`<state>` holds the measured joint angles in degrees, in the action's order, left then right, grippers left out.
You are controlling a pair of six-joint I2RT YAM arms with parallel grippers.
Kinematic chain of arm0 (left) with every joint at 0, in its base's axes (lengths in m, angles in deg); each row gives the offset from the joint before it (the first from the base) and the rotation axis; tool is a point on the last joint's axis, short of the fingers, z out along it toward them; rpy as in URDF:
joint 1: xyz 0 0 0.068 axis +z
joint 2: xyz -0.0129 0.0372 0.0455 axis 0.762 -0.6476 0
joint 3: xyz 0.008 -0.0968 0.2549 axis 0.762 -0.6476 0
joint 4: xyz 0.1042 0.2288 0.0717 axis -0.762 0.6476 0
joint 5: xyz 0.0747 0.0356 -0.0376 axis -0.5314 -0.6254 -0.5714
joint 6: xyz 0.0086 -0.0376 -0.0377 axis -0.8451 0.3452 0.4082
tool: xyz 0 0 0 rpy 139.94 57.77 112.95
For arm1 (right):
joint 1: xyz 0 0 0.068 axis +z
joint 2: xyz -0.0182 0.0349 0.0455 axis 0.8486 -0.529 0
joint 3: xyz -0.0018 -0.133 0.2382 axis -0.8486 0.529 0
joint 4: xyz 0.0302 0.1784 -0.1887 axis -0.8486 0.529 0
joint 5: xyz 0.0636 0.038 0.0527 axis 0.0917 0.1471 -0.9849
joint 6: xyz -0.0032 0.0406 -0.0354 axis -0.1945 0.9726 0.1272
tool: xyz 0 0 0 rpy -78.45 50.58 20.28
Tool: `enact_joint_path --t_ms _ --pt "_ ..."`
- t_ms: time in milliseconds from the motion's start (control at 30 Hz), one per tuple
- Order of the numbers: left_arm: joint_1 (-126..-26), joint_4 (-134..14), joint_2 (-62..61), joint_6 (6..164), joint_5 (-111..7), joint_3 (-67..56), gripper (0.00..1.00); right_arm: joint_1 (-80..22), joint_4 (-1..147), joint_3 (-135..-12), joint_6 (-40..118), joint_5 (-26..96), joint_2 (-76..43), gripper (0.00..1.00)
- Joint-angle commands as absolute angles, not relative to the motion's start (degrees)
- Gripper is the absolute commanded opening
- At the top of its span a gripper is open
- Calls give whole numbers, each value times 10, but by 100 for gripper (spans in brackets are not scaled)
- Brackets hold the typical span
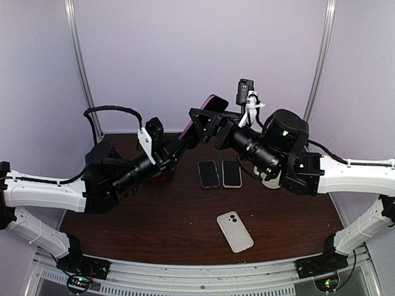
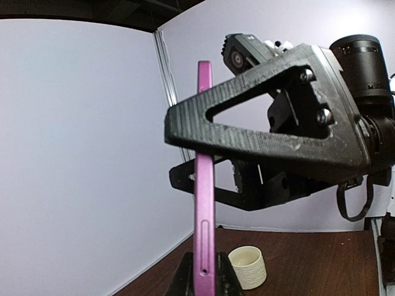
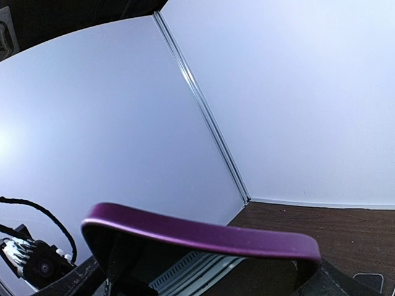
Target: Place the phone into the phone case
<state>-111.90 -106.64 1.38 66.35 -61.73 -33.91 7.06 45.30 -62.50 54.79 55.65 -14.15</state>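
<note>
A purple phone is held in the air above the back of the table, between the two arms. My left gripper is shut on its lower end; in the left wrist view the phone stands edge-on between my fingers. My right gripper is shut across the phone's width near its upper end; in the right wrist view the phone's purple edge spans from one finger to the other. A white phone case lies flat on the table in front, away from both grippers.
Two dark phones lie side by side on the brown table below the grippers. A white ribbed cup stands near the back right, partly hidden behind the right arm. Grey walls close the back and sides.
</note>
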Motion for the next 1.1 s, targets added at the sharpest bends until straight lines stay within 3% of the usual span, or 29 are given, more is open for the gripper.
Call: enact_joint_path --t_ms 0,267,300,400,433,500,633,733,900,1067 --pt "-1122 -1135 17 662 -617 -335 0 69 448 -652 559 588 -157 90" --pt "-1122 -1105 17 678 -619 -340 0 68 477 -656 542 581 -150 49" --pt "-1122 -1090 21 687 -625 -341 5 67 491 -657 537 582 -145 46" --pt "-1121 -1022 45 740 -654 -354 67 63 563 -661 515 589 -121 40" --pt "-1121 -987 58 763 -659 -359 81 61 600 -665 504 595 -113 38" --pt "-1121 -874 86 789 -663 -353 96 60 700 -678 486 616 -98 37" --pt "-1112 -535 102 792 -687 -259 98 56 929 -694 493 666 -95 31" --pt "-1082 -388 81 798 -737 -190 98 56 1043 -694 538 658 -121 32" --pt "-971 -336 51 863 -728 -151 97 59 1122 -668 634 588 -179 26" --pt "-929 -346 24 849 -713 -155 97 66 1046 -588 667 530 -190 26"
